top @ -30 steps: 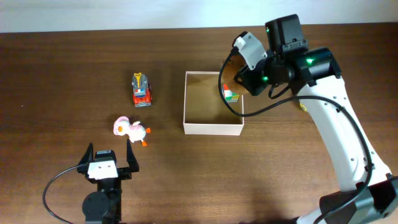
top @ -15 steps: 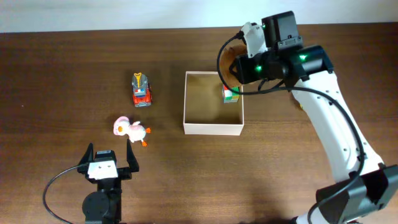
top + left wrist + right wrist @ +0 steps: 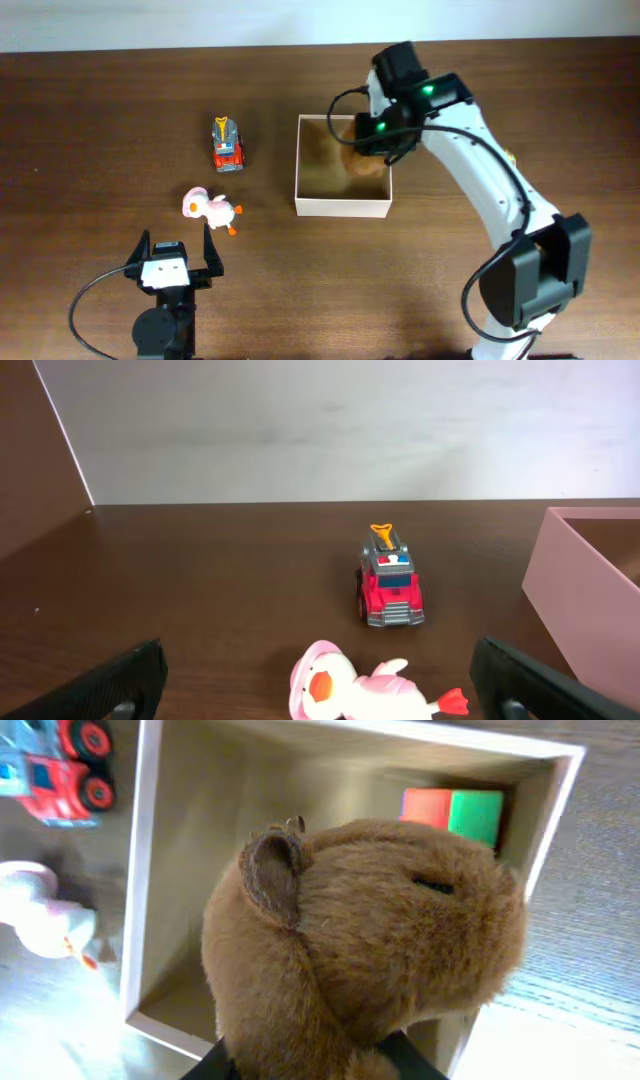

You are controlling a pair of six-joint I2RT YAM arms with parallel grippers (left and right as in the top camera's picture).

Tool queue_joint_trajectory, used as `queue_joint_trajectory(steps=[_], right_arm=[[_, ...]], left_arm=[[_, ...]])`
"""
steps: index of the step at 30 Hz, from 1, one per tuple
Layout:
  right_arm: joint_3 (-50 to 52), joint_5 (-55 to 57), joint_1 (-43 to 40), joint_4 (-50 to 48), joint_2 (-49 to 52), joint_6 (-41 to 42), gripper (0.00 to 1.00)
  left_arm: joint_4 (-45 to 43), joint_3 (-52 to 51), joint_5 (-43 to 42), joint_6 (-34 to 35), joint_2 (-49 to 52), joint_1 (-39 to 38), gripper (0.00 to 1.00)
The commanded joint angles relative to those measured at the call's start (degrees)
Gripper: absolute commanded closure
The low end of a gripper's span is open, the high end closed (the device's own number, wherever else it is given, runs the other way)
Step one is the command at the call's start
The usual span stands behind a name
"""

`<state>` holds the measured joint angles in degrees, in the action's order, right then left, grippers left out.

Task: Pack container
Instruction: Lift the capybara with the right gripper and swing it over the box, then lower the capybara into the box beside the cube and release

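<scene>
Swung in since half a second ago: right gripper (image 3: 372,140), then off the container's (image 3: 340,207) far right corner, now hanging over its right half. Clamped on a brown plush (image 3: 370,940), dark fingers just visible under its belly, head tilted down toward the tan floor. Already inside, tucked into the container's far right corner: a red and green block (image 3: 452,817). Sitting flat and open-topped at the middle of the table (image 3: 100,100), apart from everything outside it. Well to the container's left, a toy fire truck (image 3: 228,144); nearer the front on that same side, a pink duck (image 3: 210,207). Further front-left again, left gripper (image 3: 177,245), spread wide and gripping nothing.

Probably light and flimsy, going by those thin white walls: likely to skid or flex if bumped from the side. Best pinched across one wall at the rim if it must be steadied. Safer to lower the plush straight down, clear of the walls. Soft load, forgiving of a short drop.
</scene>
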<state>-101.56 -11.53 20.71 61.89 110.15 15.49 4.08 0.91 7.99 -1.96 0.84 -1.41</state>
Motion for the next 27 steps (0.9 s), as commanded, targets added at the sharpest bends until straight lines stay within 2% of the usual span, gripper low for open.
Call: queue_joint_trajectory(steps=[1,7,17,27], right_arm=[[-0.24,5.6,1.86,0.39,0.17,0.85,0.71],[-0.22,9.9,2.75,2.03,1.36,0.9,0.71],[0.02,8.92,3.02,2.64,7.39,0.92,0.7],[0.02,8.76,3.02,3.32,7.67,0.94,0.7]], left_arm=[[-0.13,-0.37,0.44,-0.9,-0.22,0.46,0.01],[-0.13,-0.37,0.44,-0.9,-0.22,0.46,0.01],[-0.13,-0.37,0.44,-0.9,-0.22,0.46,0.01],[-0.13,-0.37,0.44,-0.9,-0.22,0.46,0.01]])
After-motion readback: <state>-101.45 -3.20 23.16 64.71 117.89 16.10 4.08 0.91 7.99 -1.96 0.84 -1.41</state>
